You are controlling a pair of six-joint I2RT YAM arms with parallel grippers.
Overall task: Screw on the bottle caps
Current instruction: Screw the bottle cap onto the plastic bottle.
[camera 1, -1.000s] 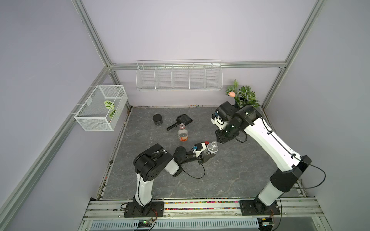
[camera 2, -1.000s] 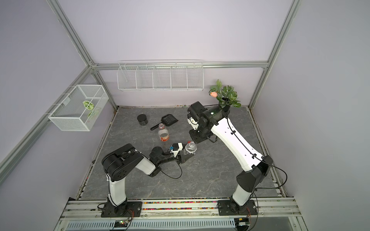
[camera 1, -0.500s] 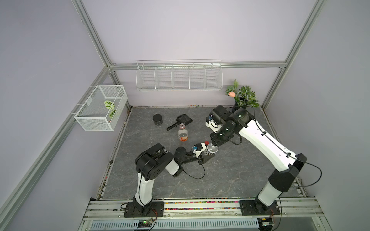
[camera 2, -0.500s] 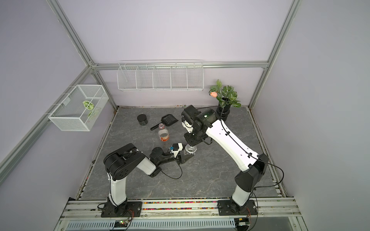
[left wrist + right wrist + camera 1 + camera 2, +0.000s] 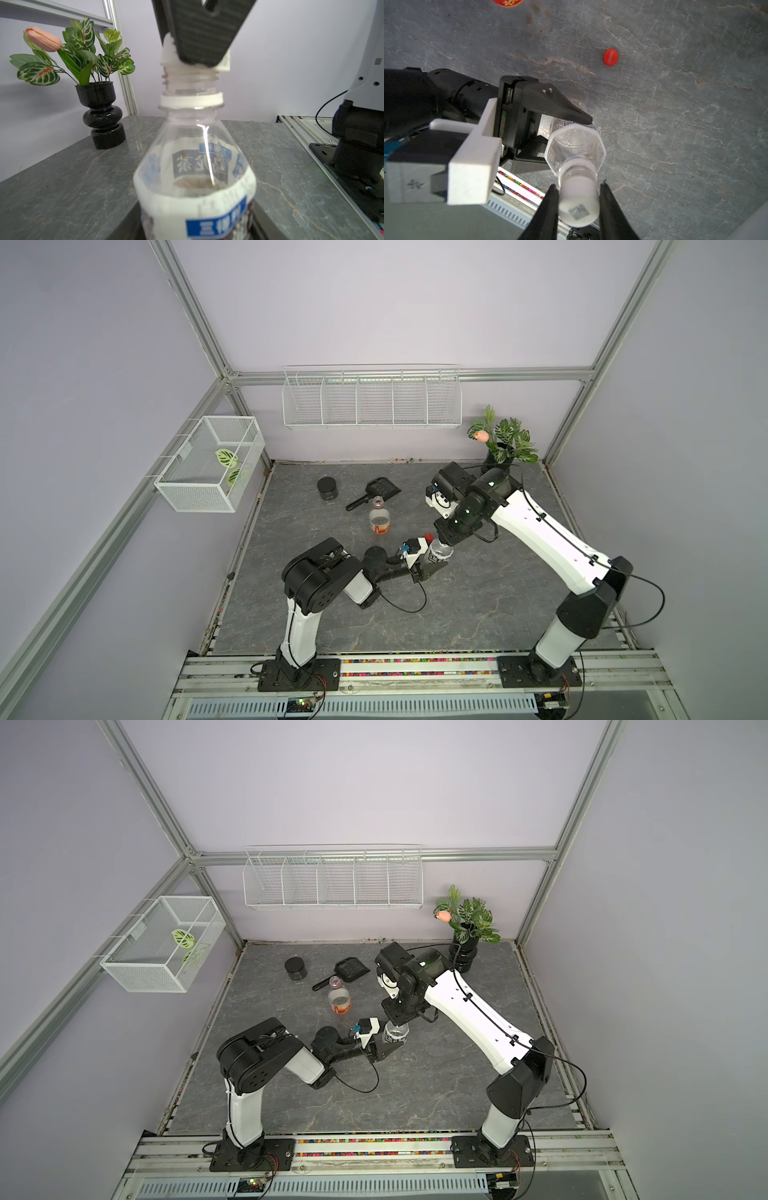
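- Your left gripper (image 5: pixel 566 143) is clamping the short clear plastic bottle with the white printed label (image 5: pixel 195 166). Its jaws are pressing on opposite sides of the label band and holding the bottle upright.
- Whether the short bottle's base is touching the grey stone-patterned table (image 5: pixel 478 605), you cannot tell from these views.
- Your right gripper (image 5: pixel 578 207) is reaching down over the short bottle's neck and pinching the small round white plastic cap (image 5: pixel 578 199) between its two black fingers (image 5: pixel 548 209).
- The white cap is sitting on top of the short bottle's mouth. In the left wrist view, the thread rings beneath it are showing bare down to the white collar ring.
- The small round bright red plastic cap (image 5: pixel 610 57) is lying flat on the table just beside the short bottle, apart from both grippers.
- The taller clear plastic bottle with the orange-red label band (image 5: pixel 380 518) is sitting near the short bottle, farther from it than the red cap, with its neck uncapped.
- The black vase of green leaves (image 5: pixel 102 116) is standing well apart from the short bottle.
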